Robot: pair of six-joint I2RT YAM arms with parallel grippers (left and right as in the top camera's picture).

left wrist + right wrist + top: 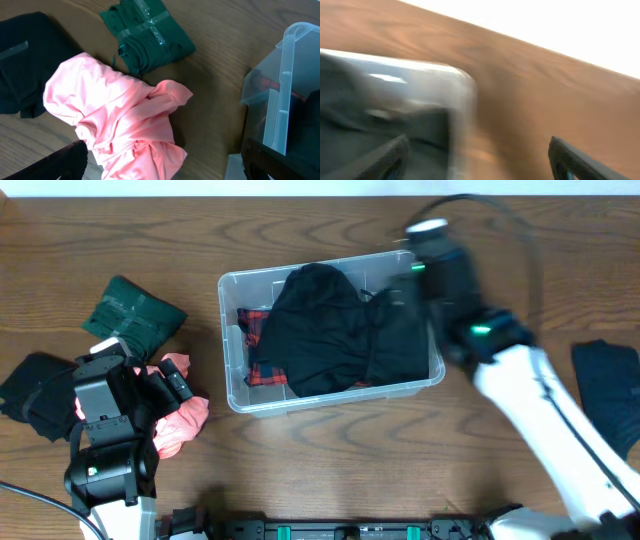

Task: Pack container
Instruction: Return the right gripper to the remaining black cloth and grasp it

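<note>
**A:** Where's the container [228,330]?

**B:** In the middle of the table [330,470]. A black garment [330,330] fills most of it, heaped over a plaid piece [262,372] at its left end. It lies loose rather than folded, so I'd judge there's little room left.

**A:** And the right claw [480,160]?

**B:** It's over the container's right end and blurred. The jaws are spread wide with nothing between them, so it carries none of the load.

**A:** The left claw [160,167]?

**B:** It's left of the container, hanging above the pink cloth [120,120], fully spread and gripping nothing. I'd guess it's that wide to straddle the bunched fabric, but the dark cloth at the far right is probably the next item in.

**A:** Is anything else waiting?

**B:** A green cloth [145,35] and a black cloth [25,60] lie farther left of the container. A dark cloth [610,380] lies well to its right.
</note>
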